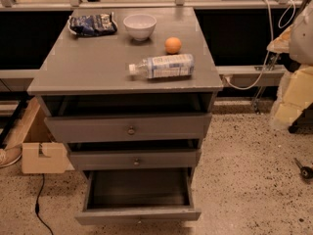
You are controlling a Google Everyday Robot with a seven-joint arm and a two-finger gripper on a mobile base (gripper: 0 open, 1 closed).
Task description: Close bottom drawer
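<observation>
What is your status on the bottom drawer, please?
Claw in view. Bottom drawer pulled well out, nothing visible inside. Nothing seen in front of it.

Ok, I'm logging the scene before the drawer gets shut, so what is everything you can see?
bottom drawer: one, grey, lowest, pulled far out
middle drawer: one, grey, slightly out
top drawer: one, grey, slightly out
cabinet top: one, grey
bag: one, blue, back left of the top
bowl: one, white, back centre
orange: one, orange, right of the bowl
bottle: one, clear with pale label, lying on its side, front
cardboard box: one, tan, floor at left
cable: one, black, floor at left
pale shape: one, cream, right edge, possibly the arm
gripper: in view
</observation>
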